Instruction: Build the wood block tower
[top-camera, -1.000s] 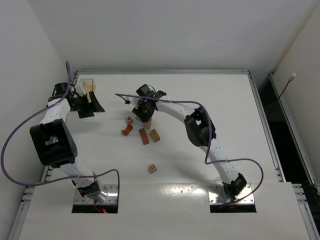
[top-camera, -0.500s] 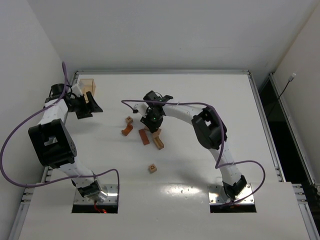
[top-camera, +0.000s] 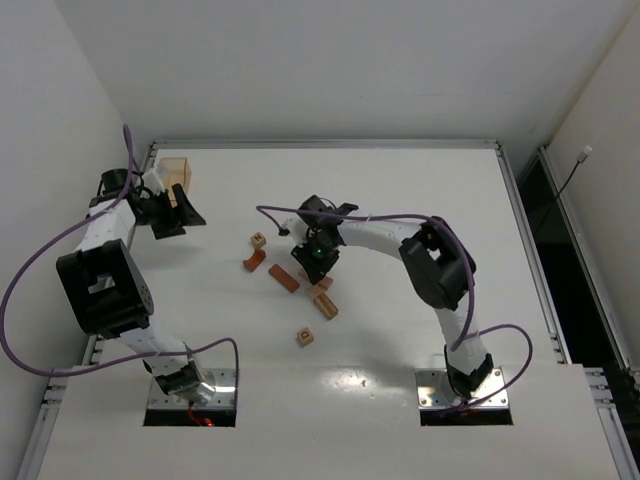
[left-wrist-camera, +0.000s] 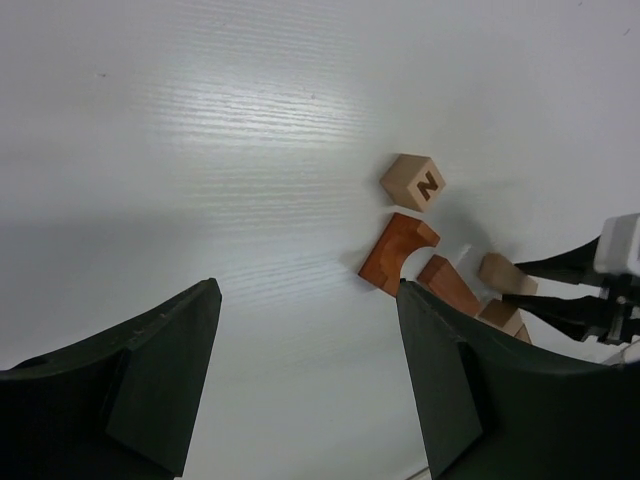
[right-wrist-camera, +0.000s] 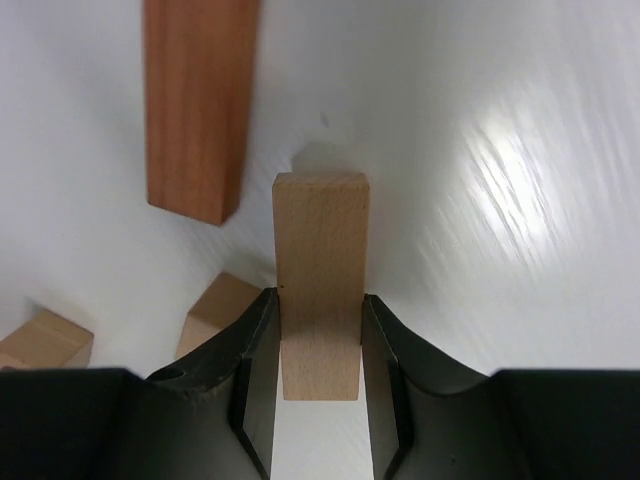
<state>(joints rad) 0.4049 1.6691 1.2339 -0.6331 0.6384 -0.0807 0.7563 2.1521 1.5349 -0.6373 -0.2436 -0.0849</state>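
Note:
My right gripper is shut on a light tan bar over the block cluster; the bar points away from the fingers toward the table. A reddish-brown bar lies just left of it and also shows in the right wrist view. Tan blocks lie just in front of the gripper. A printed cube and a reddish arch piece lie further left; another cube sits alone nearer me. My left gripper is open and empty at the far left, and its wrist view shows the N cube and the arch.
A translucent amber box stands at the back left corner, just behind my left gripper. The table's raised rim runs along the back. Purple cables loop over both arms.
My right gripper has moved toward me and to the right with the tan bar in it. The reddish bar has turned and the tan blocks have shifted nearer. The left arm has barely moved.

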